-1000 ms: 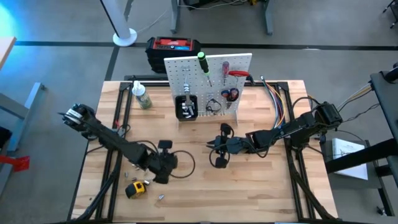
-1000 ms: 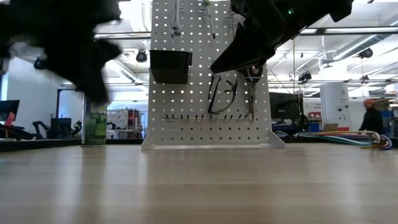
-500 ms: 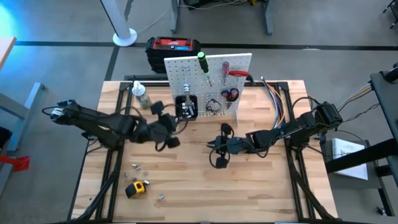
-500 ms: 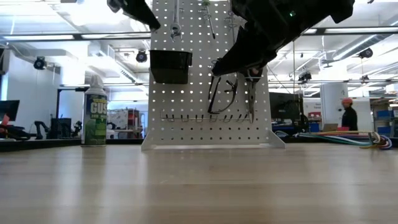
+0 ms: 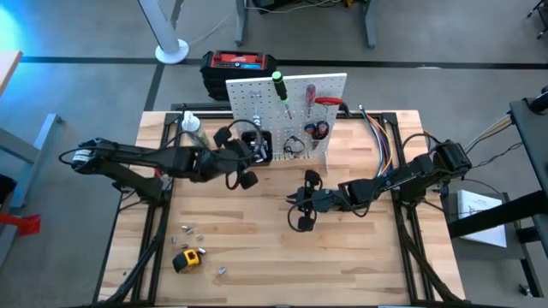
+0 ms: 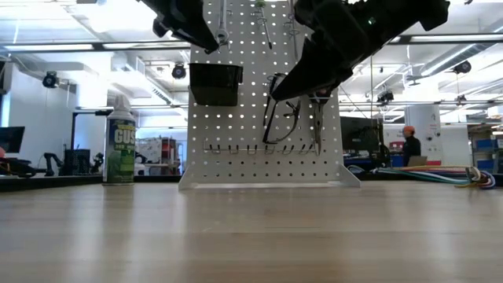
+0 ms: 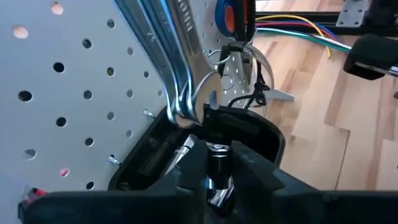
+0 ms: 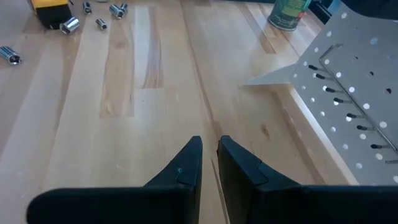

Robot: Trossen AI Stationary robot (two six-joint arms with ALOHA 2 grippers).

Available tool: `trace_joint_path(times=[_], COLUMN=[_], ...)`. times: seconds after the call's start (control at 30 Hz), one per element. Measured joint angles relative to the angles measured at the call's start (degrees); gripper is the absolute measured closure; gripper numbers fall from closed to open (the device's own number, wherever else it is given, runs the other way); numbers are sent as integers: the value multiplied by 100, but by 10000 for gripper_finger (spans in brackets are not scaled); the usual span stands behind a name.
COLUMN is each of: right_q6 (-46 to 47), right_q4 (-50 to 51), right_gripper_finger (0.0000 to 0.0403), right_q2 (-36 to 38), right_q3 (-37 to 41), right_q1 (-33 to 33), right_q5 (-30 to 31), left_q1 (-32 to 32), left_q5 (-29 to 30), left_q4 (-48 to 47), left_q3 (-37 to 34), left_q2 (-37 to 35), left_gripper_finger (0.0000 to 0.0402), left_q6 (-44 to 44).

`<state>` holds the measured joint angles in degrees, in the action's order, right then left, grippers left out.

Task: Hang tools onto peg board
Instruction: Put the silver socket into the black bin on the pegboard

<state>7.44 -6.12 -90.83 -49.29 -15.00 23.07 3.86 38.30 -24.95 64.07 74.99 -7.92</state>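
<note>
At the left front of the tabletop [image 5: 257, 257] lie the tools not yet hung: the yellow tape measure [image 5: 186, 259] and a scatter of small silver sockets [image 5: 186, 229] beside it, all well apart from both arms. The left gripper [image 5: 242, 150] is raised at the face of the peg board [image 5: 291, 98], directly over the small black bin [image 7: 186, 146]. Its fingers [image 7: 249, 165] stand narrow on a small silver socket [image 7: 217, 171] whose long axis runs upright, one end aimed down at the bin's open mouth. The coming move turns on that one relation: the bin lies just below and slightly ahead of the fingers, so the piece should need only to be let go to drop in, though how firm the hold is now cannot be told. Two silver wrenches [image 7: 171, 68] hang just above the bin, handles running up the board, and could be knocked. Further right hang the black-framed glasses [image 6: 281, 118] and the red-handled pliers [image 5: 318, 128]. The right gripper [image 5: 300, 198] waits low in front of the board, fingers narrow and empty.
</note>
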Motion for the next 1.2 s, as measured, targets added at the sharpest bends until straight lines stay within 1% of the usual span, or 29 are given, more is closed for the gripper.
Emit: trace_joint_path(times=[0.23,0.43,0.53,0.63,0.73,0.8,0.87,1.0,1.1,1.2], right_q6=[7,91,112,157,164,164,164,162,162,157], right_q4=[3,9,40,142,159,159,159,159,159,160], right_gripper_finger=[366,366,366,366,366,366,366,366,366,366], right_q2=[-2,-4,-4,-7,-7,-7,-7,-7,-7,-7], right_q3=[6,6,17,26,28,28,28,30,30,30], right_q1=[1,1,0,2,2,2,2,2,0,0], right_q5=[0,-2,0,0,0,-2,-2,-2,-2,-2], left_q1=[-13,-1,86,246,449,609,785,1278,1797,2464], left_q5=[-1,-3,-31,-43,-41,-42,-38,-33,-34,-44], left_q4=[26,2,-8,-131,-530,-963,-1534,-2738,-3386,-3967], left_q3=[0,0,0,96,322,545,792,1089,1047,815], left_q2=[6,-1,-58,-130,-158,-161,-143,-110,-110,-110], left_gripper_finger=[263,210,199,197,196,196,196,196,196,196], left_q6=[-10,-12,-179,-291,-389,-587,-875,-1852,-2783,-4015])
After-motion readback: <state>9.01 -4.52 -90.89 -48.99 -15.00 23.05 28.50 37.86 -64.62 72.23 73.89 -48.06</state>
